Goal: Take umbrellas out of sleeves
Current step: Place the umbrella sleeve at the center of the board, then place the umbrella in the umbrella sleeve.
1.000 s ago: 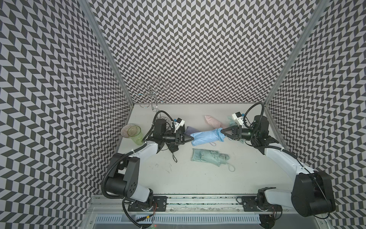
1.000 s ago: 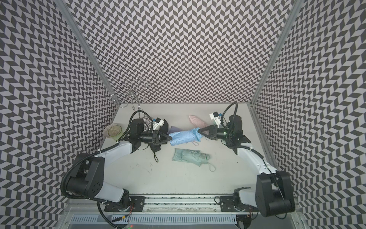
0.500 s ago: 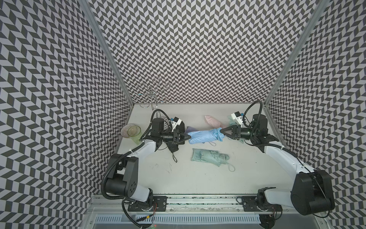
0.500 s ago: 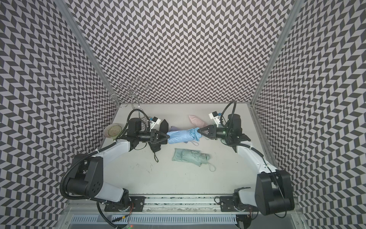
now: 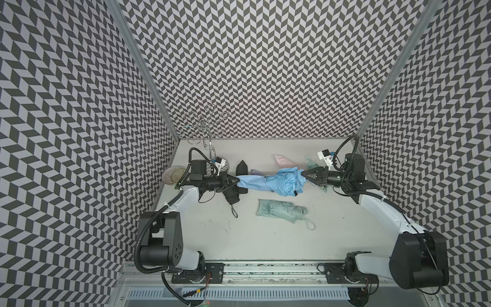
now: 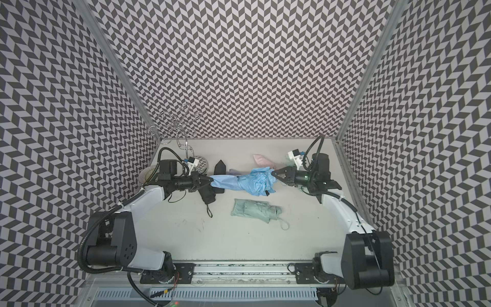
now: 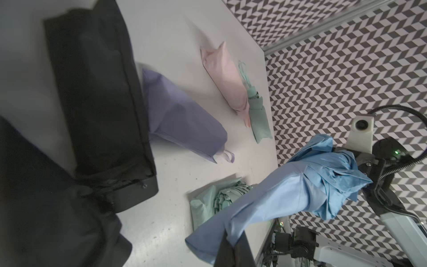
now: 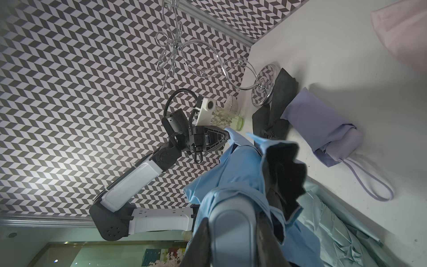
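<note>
L gripper (image 5: 237,181) nipped on closed tip of light blue sleeve (image 5: 252,181); R gripper (image 5: 305,175) clamped on far end of light blue umbrella (image 5: 288,182). Pair hangs strung betw. the claws, prob. so opposite pulls slide sleeve off. Umbrella's wrinkly part bare next to R claw, rest sheathed twd L claw. Top views hide the grips; R wrist view shows handle (image 8: 231,222) betw. its jaws, L wrist view shows cloth nipped, plus lilac sleeve (image 7: 182,120) beyond L claw.

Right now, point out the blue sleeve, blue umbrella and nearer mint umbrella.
blue sleeve (image 5: 252,182), in a top view, smooth middle.
blue umbrella (image 5: 288,182), in a top view, wrinkled canopy.
nearer mint umbrella (image 5: 285,212), in a top view, pleated body.
</note>
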Robot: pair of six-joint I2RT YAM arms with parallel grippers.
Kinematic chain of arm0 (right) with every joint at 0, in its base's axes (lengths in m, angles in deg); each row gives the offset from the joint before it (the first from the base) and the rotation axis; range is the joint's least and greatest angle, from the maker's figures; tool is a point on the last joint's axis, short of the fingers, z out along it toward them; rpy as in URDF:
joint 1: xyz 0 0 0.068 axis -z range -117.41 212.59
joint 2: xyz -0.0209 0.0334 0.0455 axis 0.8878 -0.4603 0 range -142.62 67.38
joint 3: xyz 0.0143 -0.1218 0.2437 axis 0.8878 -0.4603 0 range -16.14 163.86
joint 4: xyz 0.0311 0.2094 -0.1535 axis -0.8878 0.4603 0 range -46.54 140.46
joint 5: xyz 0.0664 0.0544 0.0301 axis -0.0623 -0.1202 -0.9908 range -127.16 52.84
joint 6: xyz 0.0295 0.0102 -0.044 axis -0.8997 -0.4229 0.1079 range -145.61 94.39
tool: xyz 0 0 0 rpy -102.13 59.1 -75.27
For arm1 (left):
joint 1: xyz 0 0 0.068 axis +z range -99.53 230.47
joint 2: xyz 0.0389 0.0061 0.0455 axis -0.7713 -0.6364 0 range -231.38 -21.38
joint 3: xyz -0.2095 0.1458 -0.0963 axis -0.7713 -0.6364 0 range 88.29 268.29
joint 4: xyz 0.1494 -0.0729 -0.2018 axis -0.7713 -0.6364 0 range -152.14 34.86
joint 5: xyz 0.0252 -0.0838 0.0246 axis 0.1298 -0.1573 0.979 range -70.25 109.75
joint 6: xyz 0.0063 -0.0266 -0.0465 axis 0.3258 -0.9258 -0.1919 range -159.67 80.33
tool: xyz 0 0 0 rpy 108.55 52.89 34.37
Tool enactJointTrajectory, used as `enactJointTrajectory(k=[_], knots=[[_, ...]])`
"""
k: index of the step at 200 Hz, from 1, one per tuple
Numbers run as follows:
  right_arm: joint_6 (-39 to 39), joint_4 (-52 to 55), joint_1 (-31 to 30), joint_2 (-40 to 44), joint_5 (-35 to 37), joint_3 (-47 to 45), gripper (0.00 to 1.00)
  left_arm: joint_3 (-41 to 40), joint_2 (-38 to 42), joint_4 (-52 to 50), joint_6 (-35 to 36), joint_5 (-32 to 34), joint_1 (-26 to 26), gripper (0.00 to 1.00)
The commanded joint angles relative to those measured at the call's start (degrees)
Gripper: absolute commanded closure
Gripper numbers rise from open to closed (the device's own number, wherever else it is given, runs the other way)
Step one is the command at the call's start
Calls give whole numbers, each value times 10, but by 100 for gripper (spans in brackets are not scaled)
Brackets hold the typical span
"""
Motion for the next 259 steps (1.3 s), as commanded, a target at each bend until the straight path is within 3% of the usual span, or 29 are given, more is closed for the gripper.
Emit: enactJointTrajectory(k=[1, 51, 84, 142, 187, 259], knots=[[4, -33, 20, 23, -12, 31, 97, 17, 9, -47, 37, 41, -6, 100], [-40, -72, 57, 12, -4, 90, 97, 84, -41, -73, 55, 67, -55, 100], [-107, -152, 72, 11, 0, 100, 97, 136, -98, -33, 19, 50, -95, 100], [-141, -202, 97, 7, 1, 88, 97, 256, -226, 59, -30, 3, -220, 100], [-142, -234, 121, 1, 6, 54, 97, 320, -340, 59, -22, -3, -278, 100], [-142, -375, 136, -31, 11, -101, 97, 348, -442, 53, -3, -19, -289, 100]])
